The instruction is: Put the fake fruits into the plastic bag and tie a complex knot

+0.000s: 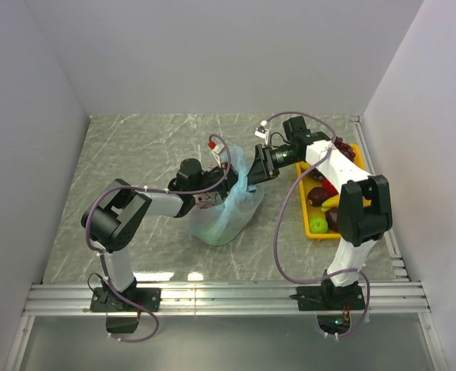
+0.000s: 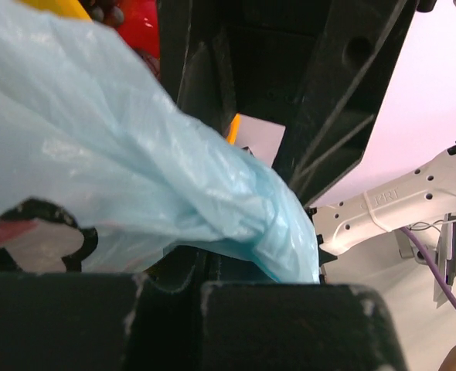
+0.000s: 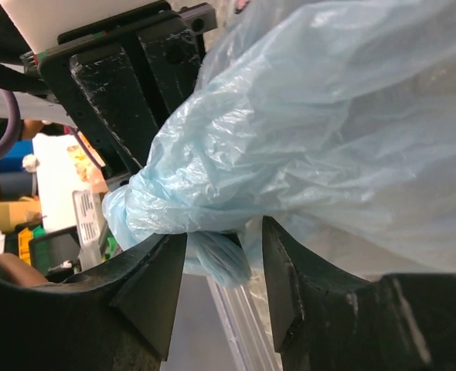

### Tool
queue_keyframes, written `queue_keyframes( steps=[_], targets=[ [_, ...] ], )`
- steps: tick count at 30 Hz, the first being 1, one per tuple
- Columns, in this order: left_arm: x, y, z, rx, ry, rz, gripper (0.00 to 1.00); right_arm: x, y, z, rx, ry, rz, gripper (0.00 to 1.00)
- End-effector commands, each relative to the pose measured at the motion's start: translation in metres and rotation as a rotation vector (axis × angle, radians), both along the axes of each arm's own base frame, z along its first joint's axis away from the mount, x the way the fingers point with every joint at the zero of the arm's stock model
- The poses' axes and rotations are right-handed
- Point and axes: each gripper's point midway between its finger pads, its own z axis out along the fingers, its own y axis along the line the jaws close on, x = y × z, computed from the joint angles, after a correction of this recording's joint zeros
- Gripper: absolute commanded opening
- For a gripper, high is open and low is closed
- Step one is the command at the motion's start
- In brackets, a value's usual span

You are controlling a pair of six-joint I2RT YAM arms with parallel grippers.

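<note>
The light-blue plastic bag (image 1: pixel 229 210) lies mid-table between both grippers, its top pulled up. My left gripper (image 1: pixel 216 171) is at the bag's upper left. In the left wrist view its fingers (image 2: pixel 290 325) sit closed together, with bunched bag plastic (image 2: pixel 212 193) running down behind them. My right gripper (image 1: pixel 253 174) is at the bag's upper right. In the right wrist view it is open (image 3: pixel 224 247), and a twisted tail (image 3: pixel 216 261) of a gathered knot-like lump (image 3: pixel 147 202) hangs between its jaws. Fake fruits, including a green one (image 1: pixel 318 225), lie in the yellow tray (image 1: pixel 358 158).
The yellow tray stands at the right edge of the table, under my right arm. A small red and white cable plug sits on the left gripper. Grey walls close in the table on the left, back and right.
</note>
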Motion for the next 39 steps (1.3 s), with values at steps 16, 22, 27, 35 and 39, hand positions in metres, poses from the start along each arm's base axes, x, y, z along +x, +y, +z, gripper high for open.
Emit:
queue_keyframes(
  steps=[16, 22, 27, 35, 39],
  targets=[
    [-0.014, -0.006, 0.032, -0.088, -0.138, -0.055, 0.0, -0.019, -0.035, 0.015, 0.001, -0.087, 0.089, 0.67],
    [-0.014, -0.01, 0.027, -0.068, -0.138, -0.065, 0.0, -0.012, -0.024, 0.019, 0.034, -0.064, 0.092, 0.62],
    [-0.011, -0.012, 0.023, -0.049, -0.129, -0.06, 0.0, -0.02, -0.017, 0.018, 0.038, -0.064, 0.13, 0.55],
    [-0.01, -0.013, 0.024, -0.049, -0.131, -0.056, 0.01, -0.03, -0.024, 0.006, -0.028, -0.07, 0.169, 0.51],
    [-0.01, -0.013, 0.023, -0.041, -0.136, -0.057, 0.02, -0.027, -0.027, 0.004, -0.049, -0.082, 0.173, 0.18]
  ],
)
